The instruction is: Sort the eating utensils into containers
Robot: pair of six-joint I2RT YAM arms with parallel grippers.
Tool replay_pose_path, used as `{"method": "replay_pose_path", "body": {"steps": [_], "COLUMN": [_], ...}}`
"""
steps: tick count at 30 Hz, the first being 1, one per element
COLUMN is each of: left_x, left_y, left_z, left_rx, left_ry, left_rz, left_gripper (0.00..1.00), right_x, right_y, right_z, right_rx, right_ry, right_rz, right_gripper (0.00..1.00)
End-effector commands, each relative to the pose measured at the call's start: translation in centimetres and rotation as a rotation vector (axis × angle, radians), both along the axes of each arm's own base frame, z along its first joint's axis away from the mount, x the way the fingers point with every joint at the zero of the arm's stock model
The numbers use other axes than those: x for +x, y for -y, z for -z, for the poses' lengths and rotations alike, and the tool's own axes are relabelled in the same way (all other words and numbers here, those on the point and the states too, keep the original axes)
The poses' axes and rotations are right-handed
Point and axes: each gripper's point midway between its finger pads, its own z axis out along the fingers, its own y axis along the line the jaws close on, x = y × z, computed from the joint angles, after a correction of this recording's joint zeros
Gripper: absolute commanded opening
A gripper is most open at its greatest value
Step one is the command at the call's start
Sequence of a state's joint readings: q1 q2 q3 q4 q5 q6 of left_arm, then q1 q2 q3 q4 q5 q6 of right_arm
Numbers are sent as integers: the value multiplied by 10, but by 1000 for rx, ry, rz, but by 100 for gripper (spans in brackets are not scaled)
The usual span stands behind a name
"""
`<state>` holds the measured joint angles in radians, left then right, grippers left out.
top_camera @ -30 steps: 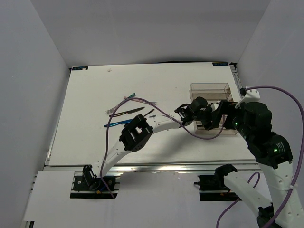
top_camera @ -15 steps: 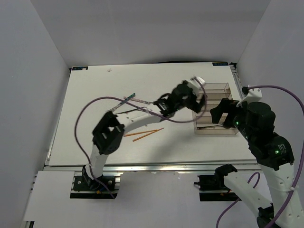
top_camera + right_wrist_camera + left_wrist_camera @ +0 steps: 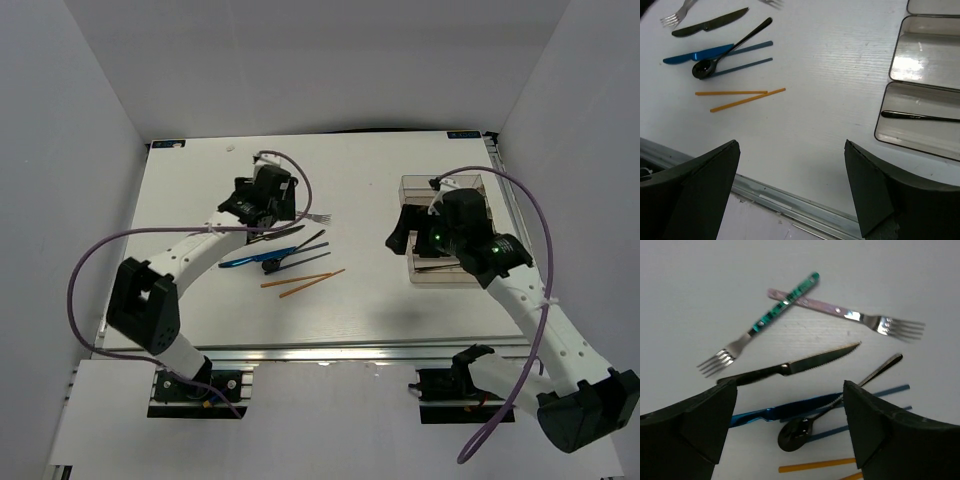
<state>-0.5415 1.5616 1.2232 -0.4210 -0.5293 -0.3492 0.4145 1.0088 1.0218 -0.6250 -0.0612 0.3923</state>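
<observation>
- Table (image 3: 360, 180): the tray (image 3: 470, 185) sits by the right edge, with one black spoon (image 3: 920, 117) in its nearest slot.
- Left gripper (image 3: 790, 390): I see the jaws wide apart and empty, over the loose pile.
- Right gripper (image 3: 791, 145): jaws apart too, holding nothing.
- Forks (image 3: 780, 307), knife (image 3: 790, 367) and chopsticks (image 3: 740, 97) are loose, left of centre.

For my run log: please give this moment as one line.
left hand: open, near knife | right hand: open, empty | tray: one black utensil inside | chopsticks: on table
</observation>
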Motion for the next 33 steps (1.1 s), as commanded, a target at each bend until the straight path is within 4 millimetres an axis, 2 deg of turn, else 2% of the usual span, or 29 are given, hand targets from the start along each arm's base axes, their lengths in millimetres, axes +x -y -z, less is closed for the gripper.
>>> {"method": "replay_pose_path", "body": {"steps": [1, 2, 3, 4, 6, 10, 16, 24, 33], "left_x": [-9, -10, -9, -10, -8, -11, -9, -12, -12], "left_y": [32, 36, 40, 48, 55, 73, 84, 91, 86], "left_z": [37, 45, 50, 64, 68, 92, 107, 126, 145], "left_rx": [87, 100, 108, 104, 98, 59, 26, -6, 6], "left_ry": [-167, -207, -235, -284, -305, -385, -408, -443, -474], "left_rz": [244, 275, 309, 344, 378, 450, 479, 496, 475], "left_gripper": [95, 84, 80, 76, 65, 59, 42, 39, 34], "right_x": [5, 5, 4, 3, 0, -6, -10, -14, -15], "right_y": [-18, -17, -16, -14, -10, -3, 2, 3, 5], "right_z": [-28, -24, -23, -20, -15, -8, -6, -3, -5], "right_rx": [99, 92, 89, 78, 59, 25, 10, 9, 9], "right_ry": [102, 97, 98, 96, 95, 92, 98, 90, 99], "right_rz": [-46, -45, -43, -38, -39, -35, -34, -36, -33], "right_gripper": [89, 89, 89, 89, 89, 89, 89, 89, 89]}}
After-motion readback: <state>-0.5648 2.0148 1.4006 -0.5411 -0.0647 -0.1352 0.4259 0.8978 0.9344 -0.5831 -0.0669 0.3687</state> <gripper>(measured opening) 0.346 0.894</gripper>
